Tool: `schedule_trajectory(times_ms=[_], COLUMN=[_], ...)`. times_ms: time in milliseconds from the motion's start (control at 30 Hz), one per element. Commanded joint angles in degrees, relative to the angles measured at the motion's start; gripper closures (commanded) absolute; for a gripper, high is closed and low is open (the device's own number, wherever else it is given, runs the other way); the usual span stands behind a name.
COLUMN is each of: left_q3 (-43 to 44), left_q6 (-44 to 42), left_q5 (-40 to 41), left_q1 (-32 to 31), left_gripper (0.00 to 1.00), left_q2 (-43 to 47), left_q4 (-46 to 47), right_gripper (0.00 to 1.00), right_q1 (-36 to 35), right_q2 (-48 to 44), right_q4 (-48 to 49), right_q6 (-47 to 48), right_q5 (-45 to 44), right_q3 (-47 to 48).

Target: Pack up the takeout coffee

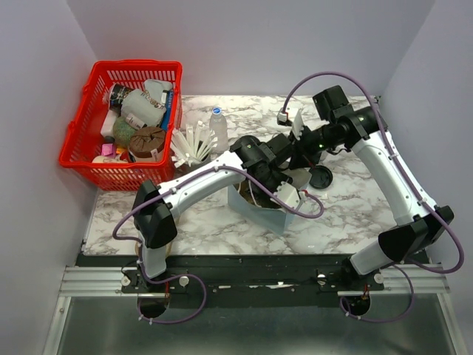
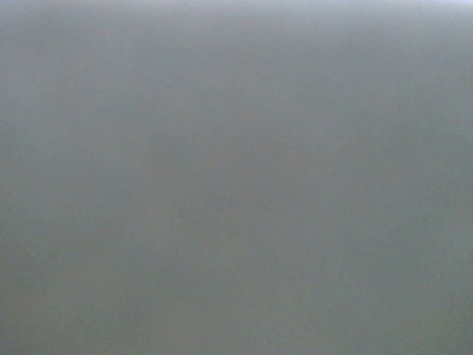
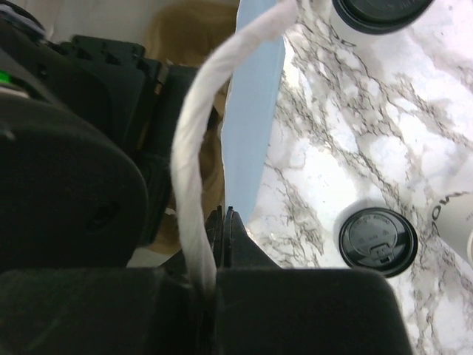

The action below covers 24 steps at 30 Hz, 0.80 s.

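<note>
A light-blue paper bag (image 1: 267, 212) stands open at the table's middle, and its wall (image 3: 255, 111) also shows in the right wrist view. My right gripper (image 3: 229, 216) is shut on the bag's rim, with the white twisted handle (image 3: 194, 148) loose in front of it. My left arm's wrist (image 1: 260, 164) reaches down into the bag, so its fingers are hidden. The left wrist view is plain grey. A loose black lid (image 3: 378, 240) lies right of the bag. A lidded cup (image 3: 380, 9) stands further along.
A red basket (image 1: 76, 145) of assorted items sits at the back left. Beside it are a grey cup of white straws (image 1: 191, 148) and a clear water bottle (image 1: 217, 124). A white cup's side (image 3: 458, 222) shows at the right edge of the right wrist view.
</note>
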State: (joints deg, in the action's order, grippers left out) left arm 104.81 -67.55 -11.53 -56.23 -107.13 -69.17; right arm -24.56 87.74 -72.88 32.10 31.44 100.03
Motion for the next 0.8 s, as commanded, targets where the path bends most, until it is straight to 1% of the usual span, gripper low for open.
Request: schedule_trajectory(times_ms=[0,133,333,400,433,633,733,767], left_q3=[-8.46,-11.30,-10.16,-9.46,-8.32,-3.31,-3.56,-3.48], left_q6=[4.35,6.11,9.01,10.85,12.86,19.90,26.57,30.16], left_q5=[-3.76,-5.87,-8.06,-8.42,-8.86,-14.74,-19.57,-20.37], left_q1=[-0.11,0.06,0.85,1.21,1.29,3.22,5.24,5.77], left_gripper=[0.38,0.37,0.36,0.33,0.30,0.30,0.27,0.27], left_q2=[3.50,6.58,7.81,8.60,8.78,10.27,12.73,14.39], left_q4=[12.53,17.31,20.56,22.48,22.93,23.20,26.70,28.11], right_gripper=[1.00,1.00,1.00,1.00,1.00,1.00,1.00,1.00], right_q1=[-2.78,-2.78,-2.69,-2.60,-2.34,-1.02,-0.15,-0.14], right_q2=[0.68,0.14,1.73,2.08,2.17,3.48,4.27,4.36], right_q4=[0.46,0.99,-0.07,0.02,0.11,0.20,-0.07,-0.33], right_q6=[1.39,2.18,2.36,2.27,2.27,2.27,2.44,2.53], right_q5=[4.07,2.84,2.57,2.31,2.05,1.78,1.34,1.26], right_q3=[0.08,-0.36,0.52,0.34,0.26,1.39,2.36,2.63])
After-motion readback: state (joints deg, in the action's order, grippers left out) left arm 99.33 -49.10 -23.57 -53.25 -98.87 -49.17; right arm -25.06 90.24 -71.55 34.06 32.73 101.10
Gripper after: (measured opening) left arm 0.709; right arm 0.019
